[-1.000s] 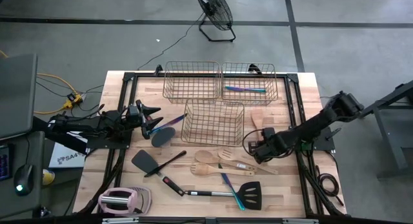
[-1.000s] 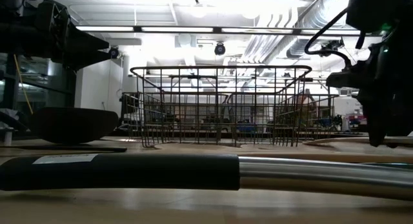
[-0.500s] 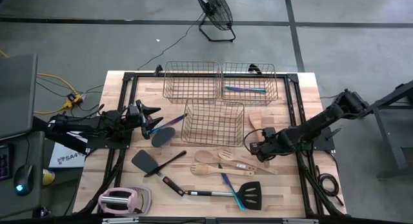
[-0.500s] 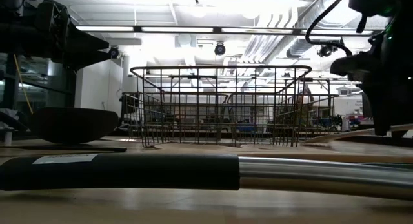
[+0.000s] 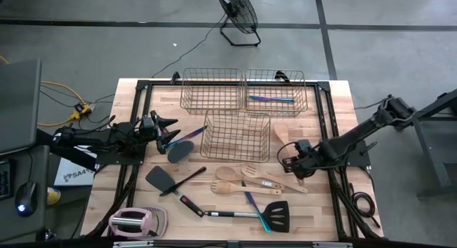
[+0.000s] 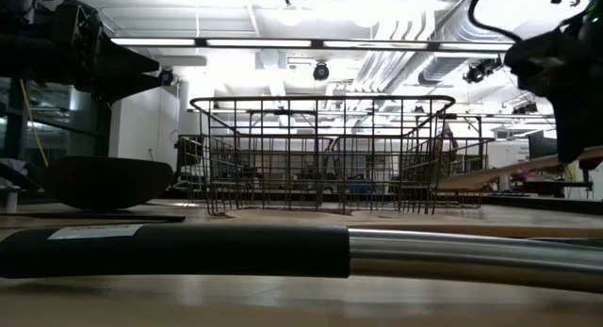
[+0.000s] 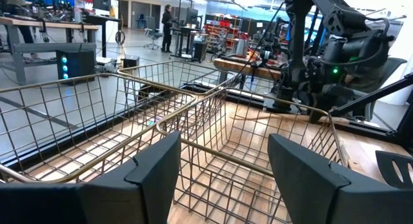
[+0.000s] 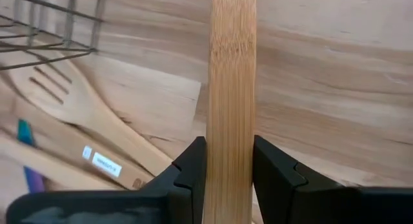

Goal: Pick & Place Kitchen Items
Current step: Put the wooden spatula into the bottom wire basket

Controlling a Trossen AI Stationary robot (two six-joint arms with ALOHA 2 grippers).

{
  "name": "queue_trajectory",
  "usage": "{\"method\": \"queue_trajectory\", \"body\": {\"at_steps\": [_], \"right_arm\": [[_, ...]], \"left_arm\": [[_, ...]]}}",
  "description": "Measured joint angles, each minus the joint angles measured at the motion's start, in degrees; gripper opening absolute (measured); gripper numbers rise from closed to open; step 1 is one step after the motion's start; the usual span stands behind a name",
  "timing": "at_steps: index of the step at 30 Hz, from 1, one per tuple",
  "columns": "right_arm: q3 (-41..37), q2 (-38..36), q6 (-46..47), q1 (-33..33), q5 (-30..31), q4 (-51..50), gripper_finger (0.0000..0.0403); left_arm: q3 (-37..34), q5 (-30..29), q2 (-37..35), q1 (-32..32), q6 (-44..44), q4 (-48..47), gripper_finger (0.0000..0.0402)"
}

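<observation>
Wooden spatula (image 8: 230, 88), pale, straight-grained, flat handle

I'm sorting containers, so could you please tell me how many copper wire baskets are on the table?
3: two side by side along the far edge, the left basket and the right basket, and the third basket nearer the table's middle.

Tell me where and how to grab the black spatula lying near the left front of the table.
Grip the black spatula at mid-handle, from straight above, fingers across the shaft. It lies flat with bare table beside it; the broad blade is too wide to pinch.
</observation>
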Motion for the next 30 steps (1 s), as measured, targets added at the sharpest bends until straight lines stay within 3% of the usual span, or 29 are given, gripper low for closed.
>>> {"method": "queue_trajectory", "body": {"at_steps": [20, 30], "right_arm": [[0.0, -2.6, 0.3, 3.6, 7.4, -2.4, 0.0089], [0.1, -2.6, 0.3, 3.6, 7.9, -2.2, 0.0089]], "left_arm": [[0.0, 0.0, 0.0, 0.0, 0.0, 0.0, 0.0230], [0.0, 0.0, 0.0, 0.0, 0.0, 0.0, 0.0230]]}}
